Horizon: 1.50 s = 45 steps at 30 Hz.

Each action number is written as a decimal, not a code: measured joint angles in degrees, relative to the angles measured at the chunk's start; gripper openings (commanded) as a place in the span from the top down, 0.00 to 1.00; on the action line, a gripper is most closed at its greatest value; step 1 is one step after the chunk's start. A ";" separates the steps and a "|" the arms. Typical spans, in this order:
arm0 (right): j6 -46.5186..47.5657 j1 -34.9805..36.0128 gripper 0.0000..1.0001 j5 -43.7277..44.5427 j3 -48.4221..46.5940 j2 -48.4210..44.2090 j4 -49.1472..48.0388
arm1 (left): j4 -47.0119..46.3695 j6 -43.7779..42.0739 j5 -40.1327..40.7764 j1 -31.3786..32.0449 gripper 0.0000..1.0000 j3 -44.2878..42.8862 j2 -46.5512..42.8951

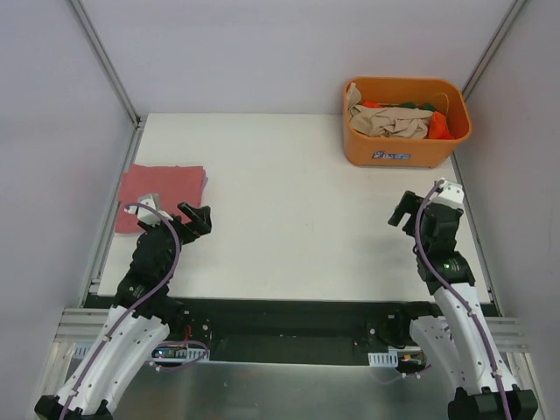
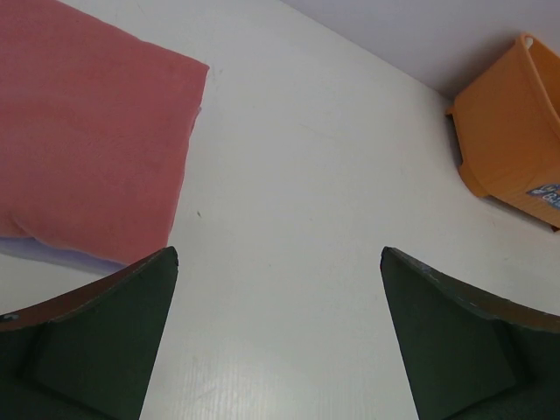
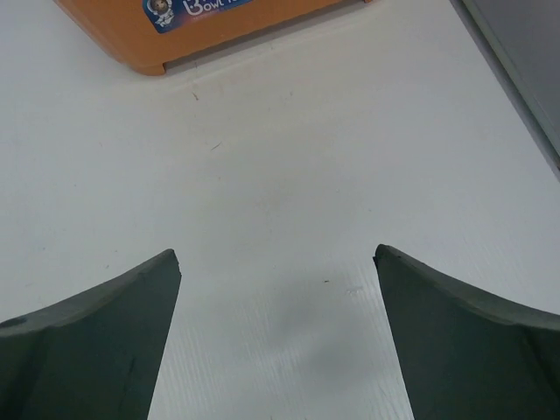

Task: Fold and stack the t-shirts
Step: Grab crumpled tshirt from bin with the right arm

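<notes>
A folded pinkish-red t-shirt (image 1: pixel 162 191) lies flat at the table's left edge; it fills the upper left of the left wrist view (image 2: pixel 87 131), with a pale lilac layer showing under its near edge. A crumpled beige t-shirt (image 1: pixel 389 121) lies in the orange bin (image 1: pixel 402 153), with orange (image 1: pixel 442 127) and green cloth beside it. My left gripper (image 1: pixel 196 219) is open and empty, just right of the folded shirt. My right gripper (image 1: pixel 402 212) is open and empty, in front of the bin.
The orange bin also shows in the left wrist view (image 2: pixel 516 131) and the right wrist view (image 3: pixel 201 26). The white table (image 1: pixel 289 210) is bounded by metal rails at the left and right and grey walls behind.
</notes>
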<state>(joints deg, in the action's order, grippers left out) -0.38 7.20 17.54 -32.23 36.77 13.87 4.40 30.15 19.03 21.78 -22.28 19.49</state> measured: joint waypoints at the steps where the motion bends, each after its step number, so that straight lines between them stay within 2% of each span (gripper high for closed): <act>1: 0.07 0.00 0.04 -0.33 -0.07 0.07 -0.55 | -0.02 -0.33 -0.52 0.00 0.01 0.28 -0.02; 8: 0.87 0.00 0.04 -5.03 -2.69 5.86 -2.45 | -0.39 -1.22 -1.22 0.00 0.01 1.38 -1.62; 15: 1.55 0.00 0.04 -7.91 -22.43 23.34 -0.55 | -0.74 -2.34 -1.57 0.00 0.01 1.77 -2.01; 21: 1.51 -0.07 0.04 -5.92 -49.09 43.93 6.45 | -1.62 -3.69 0.37 0.00 0.01 3.41 -1.88; 24: 2.32 -0.09 0.04 -4.13 -65.46 57.83 10.29 | -2.01 -4.17 1.84 0.00 0.01 3.65 -0.94; 26: 3.48 -0.11 0.04 -2.91 -73.02 65.35 11.45 | -2.60 -4.39 3.04 0.00 0.01 3.65 0.07; 33: 12.70 -0.98 0.04 1.75 -105.74 95.97 14.27 | -2.95 -5.18 5.66 0.00 0.01 3.82 2.71; 35: 14.56 -1.53 0.04 2.56 -106.90 99.62 13.84 | -2.99 -5.35 5.68 0.00 0.01 3.82 2.80; 40: 16.26 -4.17 0.04 2.29 -102.97 103.86 11.34 | -3.28 -5.53 5.73 0.00 0.01 3.98 2.80; 45: 14.40 -6.71 0.04 -3.58 -105.72 108.02 9.38 | -3.28 -5.53 7.04 0.00 0.01 4.31 2.80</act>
<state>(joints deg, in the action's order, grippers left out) 14.02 0.49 13.96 -137.95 144.79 23.24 1.13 24.62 26.06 21.78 -17.98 22.28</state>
